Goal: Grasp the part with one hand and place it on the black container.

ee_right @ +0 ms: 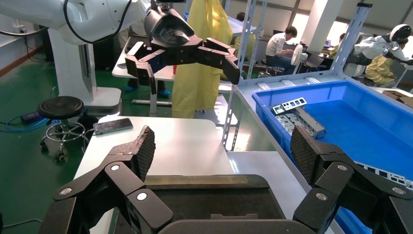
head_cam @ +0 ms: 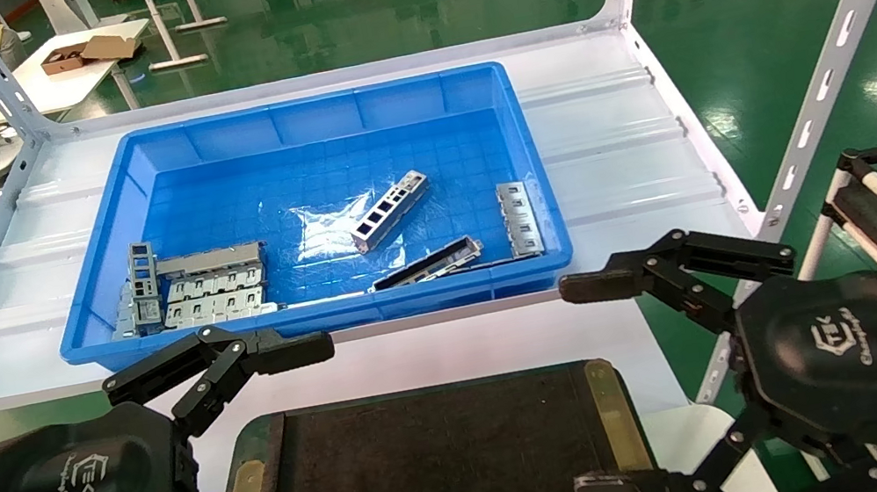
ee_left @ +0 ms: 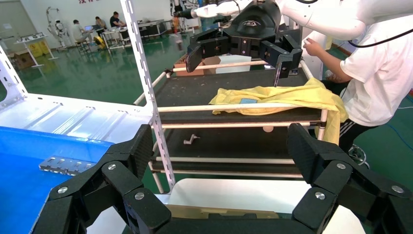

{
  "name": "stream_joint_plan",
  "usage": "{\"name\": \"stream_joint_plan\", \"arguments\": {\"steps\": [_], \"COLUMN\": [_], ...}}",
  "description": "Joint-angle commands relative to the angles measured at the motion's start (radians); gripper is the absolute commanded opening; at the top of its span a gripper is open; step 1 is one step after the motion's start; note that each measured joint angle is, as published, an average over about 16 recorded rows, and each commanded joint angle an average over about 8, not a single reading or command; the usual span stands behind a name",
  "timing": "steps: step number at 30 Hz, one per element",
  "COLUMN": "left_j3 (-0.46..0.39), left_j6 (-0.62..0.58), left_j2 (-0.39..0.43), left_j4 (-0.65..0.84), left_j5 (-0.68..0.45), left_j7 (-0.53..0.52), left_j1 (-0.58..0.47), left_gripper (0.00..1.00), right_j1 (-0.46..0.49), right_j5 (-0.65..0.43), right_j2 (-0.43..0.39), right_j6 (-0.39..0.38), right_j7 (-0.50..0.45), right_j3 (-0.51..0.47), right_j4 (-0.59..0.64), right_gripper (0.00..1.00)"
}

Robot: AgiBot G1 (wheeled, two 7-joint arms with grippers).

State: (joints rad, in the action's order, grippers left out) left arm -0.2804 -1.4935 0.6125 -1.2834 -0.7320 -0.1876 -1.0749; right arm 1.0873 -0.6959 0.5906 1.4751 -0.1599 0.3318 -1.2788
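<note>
Head view: the part (head_cam: pixel 390 210) lies mid-frame in the blue bin (head_cam: pixel 123 170). Left claw (head_cam: pixel 307 446) and right claw (head_cam: pixel 595 384), lower corners, gape wide and empty beside the black container (head_cam: pixel 439 460).

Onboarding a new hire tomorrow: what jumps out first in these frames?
The blue bin on the white shelf dominates, with metal parts scattered inside; one slim bracket with square cut-outs lies alone near its middle. In front, the left gripper and right gripper hang open on either side of the black container, which holds nothing.
</note>
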Motion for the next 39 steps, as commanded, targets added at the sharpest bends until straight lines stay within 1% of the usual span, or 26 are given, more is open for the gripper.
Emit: {"name": "stream_joint_plan", "arguments": {"steps": [1, 8, 12, 16, 22, 29, 33, 39], "left_j3": [0.0, -0.007, -0.015, -0.03, -0.072, -0.132, -0.162, -0.191], "left_j6": [-0.001, 0.016, 0.038, 0.077, 0.152, 0.234, 0.292, 0.39], "left_j2": [-0.001, 0.012, 0.025, 0.047, 0.105, 0.21, 0.284, 0.4], "left_j4": [0.0, -0.002, -0.003, 0.012, 0.072, 0.22, 0.347, 0.555], "left_j5": [0.0, -0.012, -0.04, -0.091, -0.198, -0.347, -0.42, -0.495], "left_j7": [0.001, -0.006, -0.008, -0.011, -0.035, -0.008, 0.017, 0.059], "left_j1": [0.0, -0.008, -0.026, -0.062, -0.151, -0.269, -0.332, -0.418], "left_gripper": [1.0, 1.0, 1.0, 1.0, 1.0, 1.0, 1.0, 1.0], "right_j1": [0.0, 0.0, 0.0, 0.0, 0.0, 0.001, 0.001, 0.001], "right_j5": [0.0, 0.0, 0.0, 0.0, 0.0, 0.0, 0.0, 0.001], "right_j2": [0.0, 0.0, 0.0, 0.0, 0.0, 0.0, 0.0, 0.0], "right_j6": [0.0, 0.0, 0.0, 0.0, 0.0, 0.0, 0.0, 0.0], "right_j7": [0.0, 0.0, 0.0, 0.0, 0.0, 0.001, 0.001, 0.001], "right_j3": [0.0, 0.0, 0.0, 0.001, 0.001, 0.001, 0.001, 0.001], "right_j4": [0.0, 0.0, 0.001, 0.001, 0.001, 0.001, 0.001, 0.001], "right_gripper": [1.0, 1.0, 1.0, 1.0, 1.0, 1.0, 1.0, 1.0]}}
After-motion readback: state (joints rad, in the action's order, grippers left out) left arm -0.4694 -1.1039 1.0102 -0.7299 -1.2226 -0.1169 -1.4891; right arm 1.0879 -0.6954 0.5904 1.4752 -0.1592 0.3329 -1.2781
